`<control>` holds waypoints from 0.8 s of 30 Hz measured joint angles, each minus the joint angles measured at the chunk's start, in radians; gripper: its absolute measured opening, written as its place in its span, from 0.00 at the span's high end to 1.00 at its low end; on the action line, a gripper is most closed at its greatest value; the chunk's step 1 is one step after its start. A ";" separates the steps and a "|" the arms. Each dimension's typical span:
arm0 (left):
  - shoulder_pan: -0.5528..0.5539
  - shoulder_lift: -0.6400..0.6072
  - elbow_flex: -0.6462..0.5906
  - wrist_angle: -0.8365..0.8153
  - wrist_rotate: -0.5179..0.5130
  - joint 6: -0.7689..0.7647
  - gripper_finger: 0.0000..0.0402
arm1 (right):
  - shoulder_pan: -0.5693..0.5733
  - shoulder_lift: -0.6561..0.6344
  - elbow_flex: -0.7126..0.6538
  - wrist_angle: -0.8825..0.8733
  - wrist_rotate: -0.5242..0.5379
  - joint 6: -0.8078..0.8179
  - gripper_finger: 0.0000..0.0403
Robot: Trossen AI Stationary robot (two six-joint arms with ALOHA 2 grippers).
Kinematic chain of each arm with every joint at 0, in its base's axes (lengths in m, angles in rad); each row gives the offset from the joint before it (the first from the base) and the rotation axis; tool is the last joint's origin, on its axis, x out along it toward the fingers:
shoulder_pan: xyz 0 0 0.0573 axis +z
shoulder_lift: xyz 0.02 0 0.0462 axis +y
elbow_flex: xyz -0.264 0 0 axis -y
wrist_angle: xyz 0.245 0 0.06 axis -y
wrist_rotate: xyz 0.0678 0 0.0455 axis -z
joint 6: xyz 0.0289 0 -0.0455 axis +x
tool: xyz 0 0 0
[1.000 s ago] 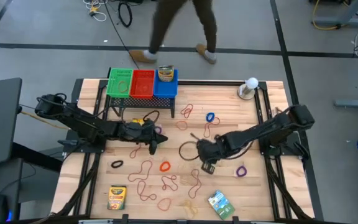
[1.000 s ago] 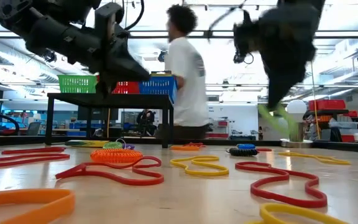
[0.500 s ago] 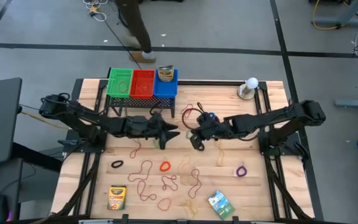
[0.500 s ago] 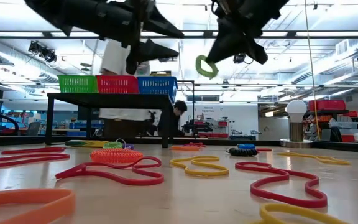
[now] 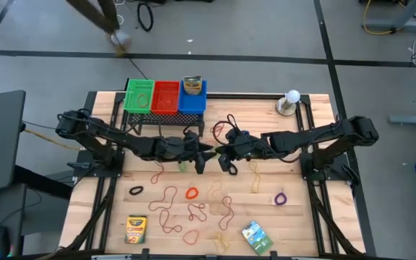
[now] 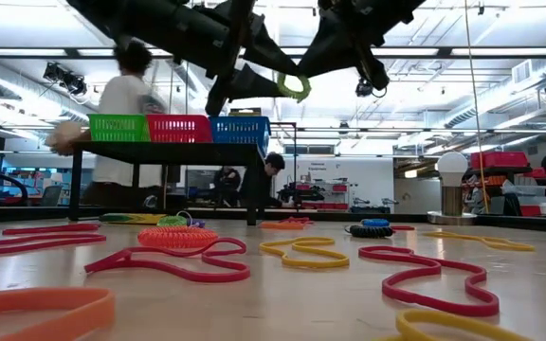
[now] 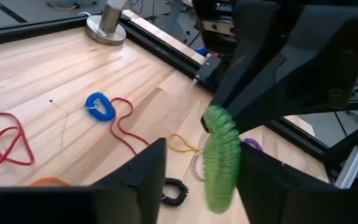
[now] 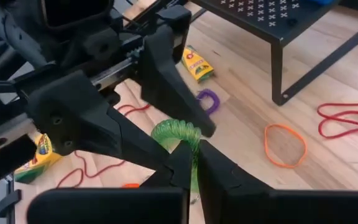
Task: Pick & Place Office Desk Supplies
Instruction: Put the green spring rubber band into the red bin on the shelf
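Note:
A green coiled band loop hangs high over the table's middle, with my right gripper shut on it. My left gripper is open, level with the loop, and its two fingers stand on either side of it; I cannot tell whether one finger touches. In the high view the two grippers meet tip to tip. Below them, many thin rubber-band loops lie flat on the wooden table. My right gripper pinches the green loop's upper part between its two fingers. They come slanting down from the table's right side. The loop hangs below the fingertips, lifted clear of the table.
A black mesh rack carries green, red and blue baskets at the far left. A white ball on a round base stands far right. A crayon box and a green packet lie near the front edge. A person walks beyond the table.
My right gripper has risen from the table's near right and gone toward the middle with the green loop, tipping up. My left gripper has risen, moved toward the right gripper and opened, so that its fingers now flank the loop.

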 joint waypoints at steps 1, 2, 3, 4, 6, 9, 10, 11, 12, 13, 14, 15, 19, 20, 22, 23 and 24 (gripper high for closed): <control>0.000 -0.002 0.001 -0.002 0.000 -0.003 0.61 | 0.000 0.000 0.000 0.004 -0.001 -0.003 0.96; 0.000 -0.009 0.001 -0.013 0.000 -0.009 0.65 | 0.000 0.000 0.000 0.007 -0.002 -0.006 0.96; 0.000 -0.013 0.001 -0.018 0.000 -0.015 0.69 | 0.000 0.000 0.000 0.008 -0.002 -0.009 0.96; 0.000 -0.019 0.001 -0.023 0.001 -0.017 0.73 | 0.000 0.000 0.000 0.015 0.001 -0.017 0.96; 0.000 -0.035 0.001 -0.058 0.000 -0.024 0.82 | 0.000 0.000 0.000 0.035 -0.003 -0.028 0.96; 0.002 -0.073 0.001 -0.132 0.000 -0.032 0.93 | 0.000 0.000 0.000 0.053 -0.003 -0.033 0.93; 0.002 -0.090 0.001 -0.157 0.000 -0.033 0.93 | 0.000 0.000 0.000 0.061 -0.003 -0.033 0.92; 0.002 -0.109 0.001 -0.185 0.000 -0.033 0.93 | 0.000 0.000 0.000 0.067 -0.002 -0.033 0.90; 0.006 -0.131 0.001 -0.207 0.000 -0.031 0.93 | 0.000 0.000 0.000 0.069 0.006 -0.032 0.87; 0.010 -0.156 0.001 -0.236 0.000 -0.028 0.93 | 0.000 0.000 0.000 0.070 0.024 -0.032 0.84; 0.016 -0.182 0.001 -0.265 0.000 -0.026 0.93 | 0.000 0.000 0.000 0.069 0.049 -0.032 0.81; 0.026 -0.214 0.001 -0.300 0.000 -0.026 0.93 | 0.000 0.000 0.000 0.069 0.074 -0.028 0.78; 0.084 -0.363 0.001 -0.435 -0.052 -0.012 0.93 | 0.000 0.000 0.000 0.078 0.130 0.001 0.67; 0.105 -0.401 0.001 -0.460 -0.072 -0.001 0.93 | 0.000 0.000 0.000 0.087 0.135 -0.003 0.66; 0.158 -0.475 0.001 -0.523 -0.110 0.005 0.93 | 0.000 0.000 0.000 0.097 0.137 -0.025 0.65; 0.189 -0.510 0.001 -0.554 -0.125 0.005 0.93 | 0.000 0.000 0.000 0.099 0.137 -0.030 0.65; 0.228 -0.541 0.001 -0.586 -0.132 0.004 0.93 | 0.000 0.000 0.000 0.099 0.138 -0.032 0.66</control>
